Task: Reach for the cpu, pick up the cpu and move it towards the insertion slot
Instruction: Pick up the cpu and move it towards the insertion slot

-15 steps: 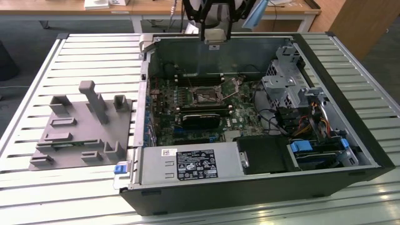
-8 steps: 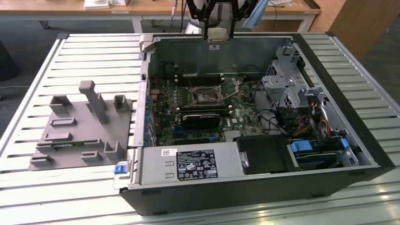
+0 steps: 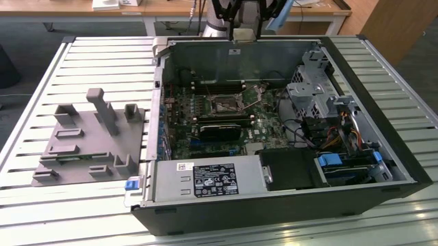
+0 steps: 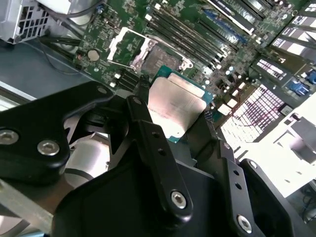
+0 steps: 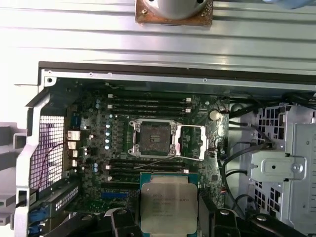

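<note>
In the second wrist view, the small flat square cpu (image 4: 177, 107), silvery metal on top with a thin green rim, is seen clamped between the two black fingers (image 4: 148, 129) of the end effector (image 4: 174, 123), one finger on each of two opposite edges; the end effector is thus closed on the chip, which is carried clear of the board below. In the first wrist view the same chip (image 5: 169, 201) is held flat, its face turned to the camera.

The insertion slot (image 5: 152, 139), a small square dark socket inside a shiny metal frame with its load plate swung open beside it, is set into the green motherboard (image 5: 94, 128). Seen in that first wrist view, it lies at about 11 o'clock from the held chip, near but apart, with a row of long narrow memory slots between the two. The chip's edges appear roughly parallel to the socket frame, so little rotation seems called for.

In the exterior view the socket (image 3: 224, 104) sits inside the open black computer case (image 3: 383, 102), which rests on a slatted metal desk (image 3: 41, 87).
</note>
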You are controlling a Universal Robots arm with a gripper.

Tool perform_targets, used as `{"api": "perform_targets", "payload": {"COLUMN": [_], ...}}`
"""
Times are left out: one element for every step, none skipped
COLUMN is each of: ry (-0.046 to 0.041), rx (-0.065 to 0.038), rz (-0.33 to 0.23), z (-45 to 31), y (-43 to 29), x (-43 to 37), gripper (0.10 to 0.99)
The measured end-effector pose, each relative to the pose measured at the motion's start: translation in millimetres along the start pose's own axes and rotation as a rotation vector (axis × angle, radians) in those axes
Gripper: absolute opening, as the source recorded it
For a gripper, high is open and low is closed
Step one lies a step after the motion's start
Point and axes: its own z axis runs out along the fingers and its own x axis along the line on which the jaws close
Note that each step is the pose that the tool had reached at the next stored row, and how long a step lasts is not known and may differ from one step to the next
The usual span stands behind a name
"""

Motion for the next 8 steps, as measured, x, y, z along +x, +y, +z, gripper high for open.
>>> {"api": "perform_targets", "payload": {"ry": [0.0000, 0.0000, 0.0000, 0.0000, 0.0000, 0.0000, 0.0000, 0.0000], "rx": [0.000, 0.000, 0.000, 0.000, 0.000, 0.000, 0.000, 0.000], "rz": [0.000, 0.000, 0.000, 0.000, 0.000, 0.000, 0.000, 0.000], "z": [0.3, 0.5, 0.4, 0.5, 0.4, 0.5, 0.5, 0.5], "y": [0.9, 1.6, 1.7, 1.7, 1.7, 1.7, 1.7, 1.7], "x": [-1.2, -2.0, -2.1, -2.1, -2.1, -2.1, -2.1, -2.2], "gripper": [0.545, 0.545, 0.545, 0.545, 0.545, 0.545, 0.545, 0.545]}}
